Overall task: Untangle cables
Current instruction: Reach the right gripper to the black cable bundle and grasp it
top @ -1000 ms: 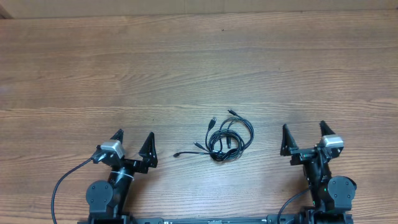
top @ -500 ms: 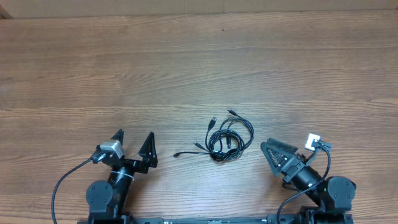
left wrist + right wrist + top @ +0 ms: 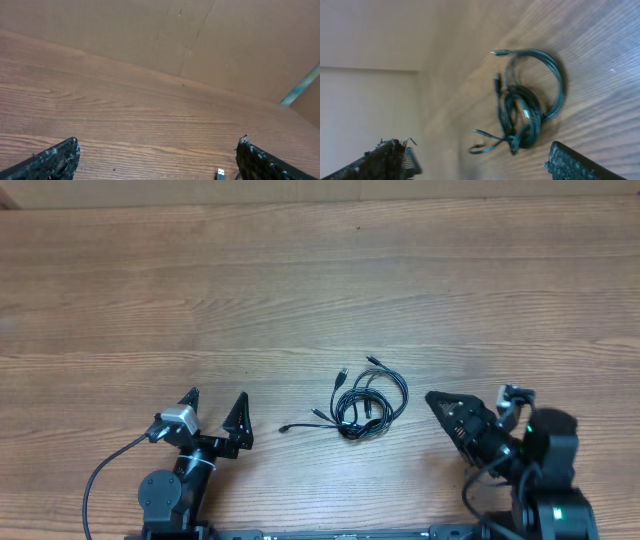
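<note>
- I am watching the left gripper [image 3: 216, 398] hovering at the near edge of the table [image 3: 300, 280]. It is pointing straight toward the far side, with both fingers spread wide and nothing between them.
- A thin black wire [image 3: 100, 475] is looping out from that arm's wrist back toward the near edge.
- The right arm is leaning in toward the middle with its wrist rolled onto its side, so the right gripper [image 3: 436, 400] is aiming across at the cables [image 3: 365, 402]. In its own wrist view the fingers are standing far apart, released and gripping nothing.
- The cables are lying on the table in one tangled bundle of overlapping loops, between the two grippers, nearer the right one and touching neither. Loose ends are trailing out toward the left arm and toward the far side.
- A small plug tip [image 3: 220, 174] is just showing at the bottom edge of the left wrist view.
- The tabletop is running on in brown wood grain to its far edge.
- A plain brown board [image 3: 225, 45] is standing behind the table as a backdrop.
</note>
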Robot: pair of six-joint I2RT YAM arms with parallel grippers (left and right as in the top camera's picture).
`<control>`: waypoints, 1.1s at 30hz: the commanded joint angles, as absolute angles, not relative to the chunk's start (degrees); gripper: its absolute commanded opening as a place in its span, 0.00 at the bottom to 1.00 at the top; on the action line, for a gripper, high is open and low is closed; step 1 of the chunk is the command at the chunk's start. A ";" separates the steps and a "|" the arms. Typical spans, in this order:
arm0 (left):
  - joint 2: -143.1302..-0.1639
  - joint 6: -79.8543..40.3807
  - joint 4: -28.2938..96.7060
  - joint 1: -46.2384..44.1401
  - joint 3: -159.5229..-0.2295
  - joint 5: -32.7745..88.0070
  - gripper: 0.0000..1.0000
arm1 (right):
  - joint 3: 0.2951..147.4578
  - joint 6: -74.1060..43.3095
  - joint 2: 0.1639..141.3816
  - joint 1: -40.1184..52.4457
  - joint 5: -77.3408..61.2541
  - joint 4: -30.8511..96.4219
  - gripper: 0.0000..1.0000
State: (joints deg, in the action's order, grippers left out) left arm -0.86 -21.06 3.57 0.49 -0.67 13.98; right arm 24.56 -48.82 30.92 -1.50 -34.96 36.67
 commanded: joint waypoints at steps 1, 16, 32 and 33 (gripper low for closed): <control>-0.25 -21.45 3.84 0.73 -0.64 14.83 1.00 | 27.49 -43.18 42.61 3.70 -33.50 34.72 0.87; -0.25 -21.45 3.84 0.73 -0.64 14.83 1.00 | 30.96 -32.21 84.05 24.47 -13.28 6.81 0.73; -0.25 -21.45 3.84 0.73 -0.64 14.83 1.00 | 39.27 -29.23 84.12 24.32 -37.39 5.61 0.04; -0.25 -21.45 3.84 0.73 -0.64 14.83 1.00 | 40.47 -31.55 84.12 24.32 -39.68 4.78 0.04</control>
State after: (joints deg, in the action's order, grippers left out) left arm -0.75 -21.06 3.57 0.49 -0.69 14.20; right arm 36.03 -29.52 84.29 24.10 -28.71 6.57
